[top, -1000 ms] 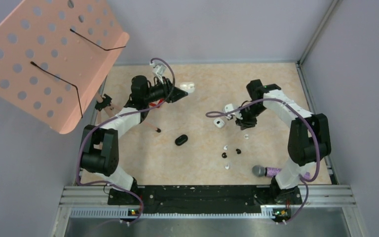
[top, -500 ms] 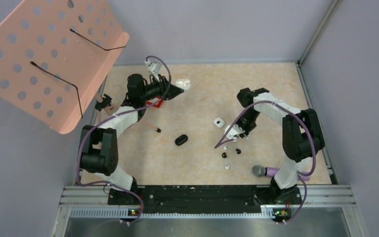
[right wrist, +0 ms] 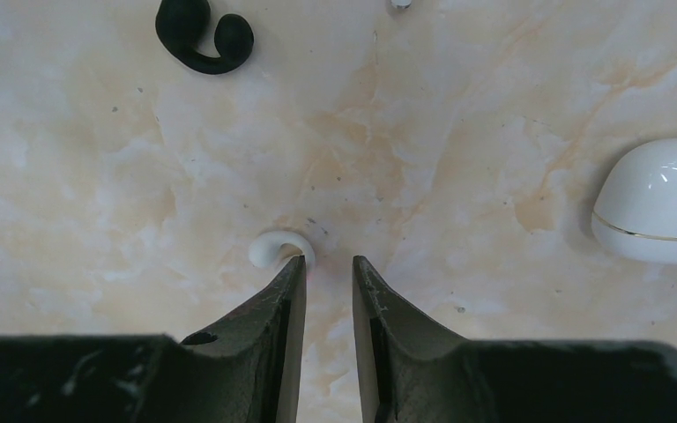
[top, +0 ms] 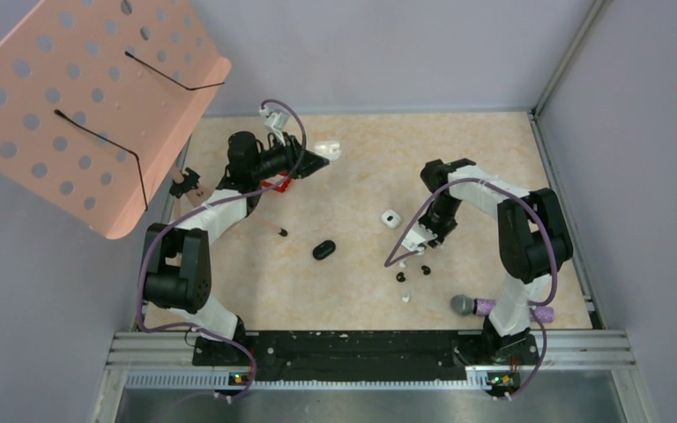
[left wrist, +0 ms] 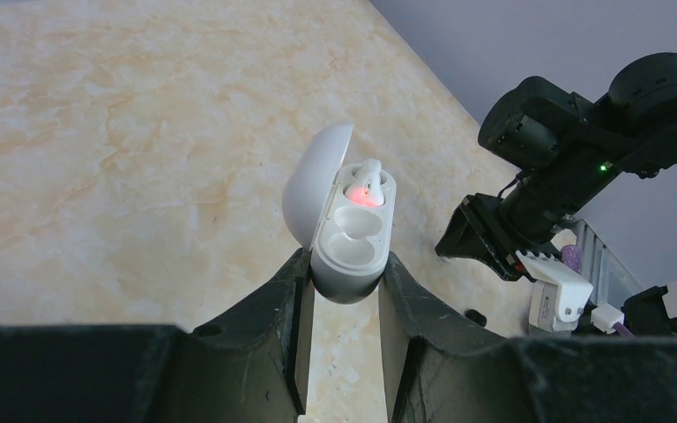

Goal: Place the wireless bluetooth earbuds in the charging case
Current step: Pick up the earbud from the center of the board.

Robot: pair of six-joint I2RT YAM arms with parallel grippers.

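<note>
My left gripper (left wrist: 344,275) is shut on the base of a white charging case (left wrist: 345,231), held off the table with its lid open. One white earbud (left wrist: 366,187) sits in the upper socket, glowing red; the lower socket is empty. In the top view this case (top: 326,150) is at the back, left of centre. My right gripper (right wrist: 326,262) points down at the table, jaws narrowly open with nothing between them. A white earbud (right wrist: 275,247) lies just outside its left fingertip (right wrist: 293,269), touching it. A black earbud (right wrist: 203,37) lies farther off.
A second white case (top: 390,218) lies beside the right gripper (top: 421,247), and a black case (top: 323,250) at mid-table. Black buds (top: 400,277) and a white bud (top: 405,297) lie nearer the front. A purple microphone (top: 476,306) rests by the right base. A pink perforated board (top: 88,97) overhangs the left.
The right arm swung toward the near side, down onto the loose buds, and its jaws narrowed. The left arm drew back slightly with the case, then held still.
</note>
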